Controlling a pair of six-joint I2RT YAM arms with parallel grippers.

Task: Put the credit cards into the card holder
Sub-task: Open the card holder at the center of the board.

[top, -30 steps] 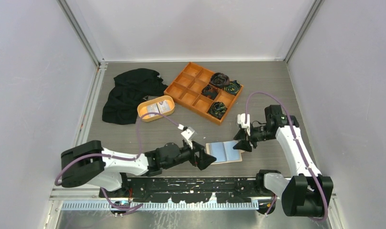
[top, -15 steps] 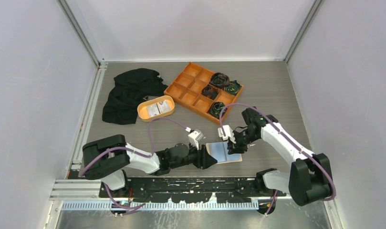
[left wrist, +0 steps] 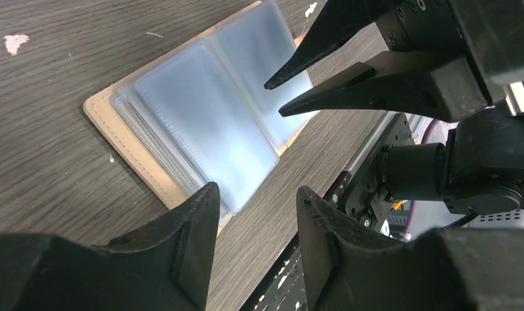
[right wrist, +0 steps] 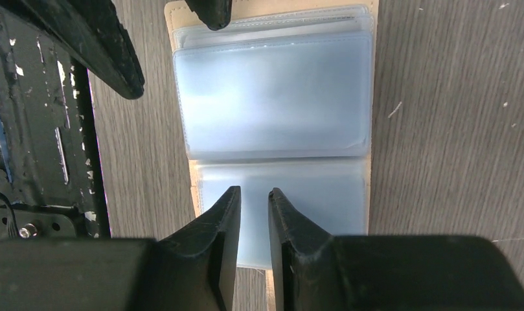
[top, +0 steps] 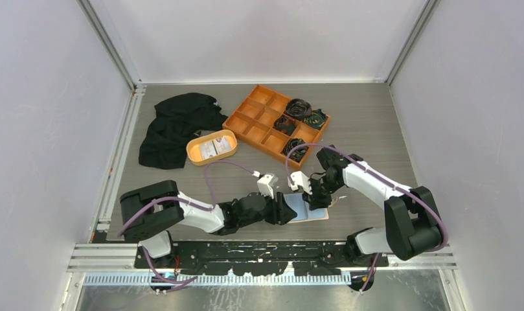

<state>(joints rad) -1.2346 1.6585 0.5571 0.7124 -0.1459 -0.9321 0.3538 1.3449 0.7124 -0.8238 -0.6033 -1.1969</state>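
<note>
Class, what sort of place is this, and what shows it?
Probably a robotics lab test cell: left arm and right arm bolted at the table edge, plain white walls enclosing it, and staged props like the orange divided tray and card holder.

card holder (left wrist: 207, 120): was beige-tan at the edge — pale blue within
bench (top: 375, 116): was grey, wood-grained
tray (top: 254, 116): was orange
cloth (top: 175, 129): was black

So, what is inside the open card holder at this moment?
Clear plastic sleeves, stacked on both halves of the card holder; the top ones show no card. The sleeves beneath are covered, and the right gripper hides part of one half.
</note>
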